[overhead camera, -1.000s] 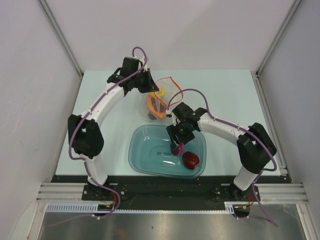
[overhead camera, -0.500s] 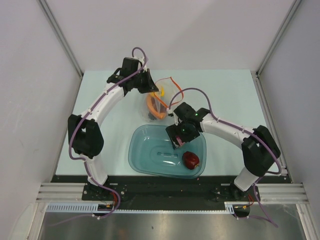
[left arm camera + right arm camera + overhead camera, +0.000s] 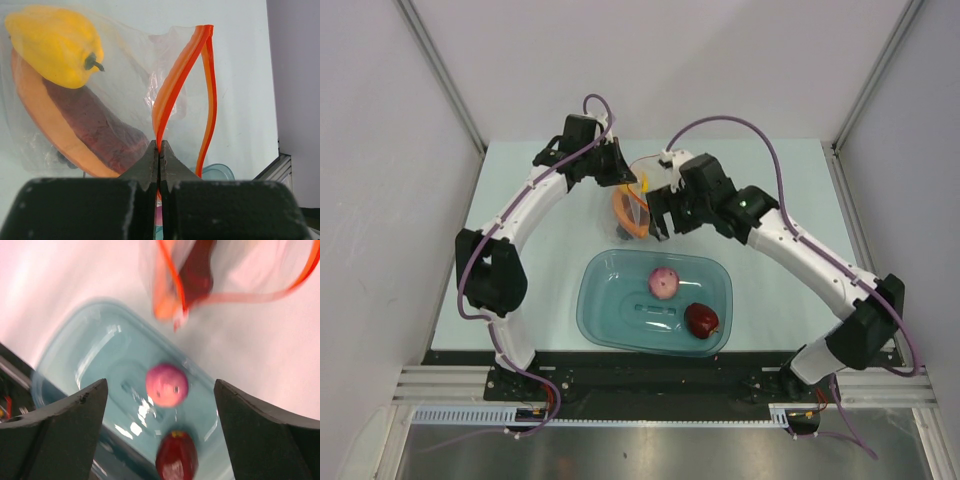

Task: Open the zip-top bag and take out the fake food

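**Onion out, bag held open.** The pink-purple onion is now seen lying in the teal tub at lower centre of the overhead frame. A second ago it was gripped there by the jaws of the right arm. Those jaws are now spread wide and empty, and have been carried up to the bag's mouth at centre frame. The dark red apple is lodged near the onion, not touching it. Two pieces are thus counted out, and another reach into the bag is judged to be next.

The zip-top bag is held at upper centre above the pale tabletop. Its orange-red zip strip is pinched in the shut jaws of the left arm, and the mouth is drawn into an open loop. Through the crinkly clear film are seen a glossy yellow bell pepper, a long curved orange-and-maroon slice and a dark shape beneath, too hidden to be named. The tub is smooth, translucent and round-cornered.
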### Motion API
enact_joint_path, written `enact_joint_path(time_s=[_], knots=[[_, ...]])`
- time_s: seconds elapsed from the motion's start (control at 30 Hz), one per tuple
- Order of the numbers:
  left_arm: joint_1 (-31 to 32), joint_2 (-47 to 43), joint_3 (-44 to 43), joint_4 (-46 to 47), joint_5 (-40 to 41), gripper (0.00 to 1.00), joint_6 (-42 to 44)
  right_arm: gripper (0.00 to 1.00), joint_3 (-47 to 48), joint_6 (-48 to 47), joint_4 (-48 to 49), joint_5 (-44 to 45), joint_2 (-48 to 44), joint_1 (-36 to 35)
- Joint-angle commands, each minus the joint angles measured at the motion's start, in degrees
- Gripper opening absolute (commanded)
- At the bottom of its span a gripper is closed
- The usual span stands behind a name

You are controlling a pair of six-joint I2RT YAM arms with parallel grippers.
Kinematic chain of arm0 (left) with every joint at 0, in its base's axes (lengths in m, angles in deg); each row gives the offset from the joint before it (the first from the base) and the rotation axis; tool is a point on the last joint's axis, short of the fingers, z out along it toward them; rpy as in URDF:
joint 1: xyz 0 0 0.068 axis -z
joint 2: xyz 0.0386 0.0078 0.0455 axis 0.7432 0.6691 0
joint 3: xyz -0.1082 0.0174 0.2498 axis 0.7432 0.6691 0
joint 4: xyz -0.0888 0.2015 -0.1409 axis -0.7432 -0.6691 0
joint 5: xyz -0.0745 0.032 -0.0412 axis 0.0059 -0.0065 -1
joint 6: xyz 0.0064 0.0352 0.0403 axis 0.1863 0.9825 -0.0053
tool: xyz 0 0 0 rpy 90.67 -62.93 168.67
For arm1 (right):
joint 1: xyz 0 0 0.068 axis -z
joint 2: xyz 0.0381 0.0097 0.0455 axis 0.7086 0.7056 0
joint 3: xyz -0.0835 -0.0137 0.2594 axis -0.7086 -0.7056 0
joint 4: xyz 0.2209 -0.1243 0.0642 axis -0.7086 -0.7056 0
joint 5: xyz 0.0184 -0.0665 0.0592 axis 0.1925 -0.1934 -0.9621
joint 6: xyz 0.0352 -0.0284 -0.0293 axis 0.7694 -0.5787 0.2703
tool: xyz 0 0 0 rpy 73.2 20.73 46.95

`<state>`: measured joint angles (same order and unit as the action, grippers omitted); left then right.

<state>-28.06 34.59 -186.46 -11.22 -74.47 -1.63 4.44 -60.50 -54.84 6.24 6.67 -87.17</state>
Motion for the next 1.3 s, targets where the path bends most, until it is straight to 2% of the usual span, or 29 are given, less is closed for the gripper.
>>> enact_joint_path(time_s=[0.0, 0.03, 0.1, 0.2, 0.37, 0.63, 0.73, 0.77, 0.97, 1.1, 1.27], knots=[[-0.5, -3.0, -0.1, 1.7, -1.1, 0.0, 0.1, 0.82, 10.7, 4.9, 2.7, 0.6, 8.4, 2.5], [-0.5, -3.2, 0.1, 1.8, -1.0, 0.0, 0.1, 0.79, 15.5, 5.7, 2.1, -0.2, 10.2, 4.1], [-0.5, -3.4, 0.2, 1.7, -1.1, 0.0, -0.1, 0.69, 20.0, 8.1, 0.6, -4.0, 15.7, 5.7], [-0.5, -3.8, 0.2, 1.8, -1.0, 0.0, -0.4, 0.58, 27.4, 10.1, -1.0, -7.6, 22.0, 8.6], [-0.5, -4.1, 0.1, 1.7, -1.2, 0.0, -0.9, 0.56, 29.0, 11.5, 2.6, -9.9, 26.6, 10.6], [-0.5, -5.0, 0.8, 2.4, -2.3, 0.0, -2.3, 0.63, 27.1, 13.0, 6.1, -13.0, 32.1, 10.8], [-0.5, -5.3, 0.7, 3.1, -3.3, 0.0, -3.3, 0.69, 26.0, 15.6, 9.6, -14.2, 33.1, 10.9], [-0.4, -5.3, 0.7, 3.4, -3.4, 0.0, -3.7, 0.72, 25.7, 17.9, 11.8, -14.5, 33.4, 11.1], [-0.2, -5.0, 0.2, 4.2, -4.9, 0.0, -5.2, 0.79, 24.3, 28.9, 18.8, -13.8, 36.8, 10.8], [0.9, -4.7, 0.2, 4.8, -5.2, 0.0, -5.7, 0.8, 22.4, 35.8, 24.6, -13.7, 37.6, 10.9], [2.6, -4.0, -0.5, 5.3, -5.9, 0.0, -6.7, 0.8, 22.1, 40.0, 25.7, -10.8, 39.3, 11.1]])
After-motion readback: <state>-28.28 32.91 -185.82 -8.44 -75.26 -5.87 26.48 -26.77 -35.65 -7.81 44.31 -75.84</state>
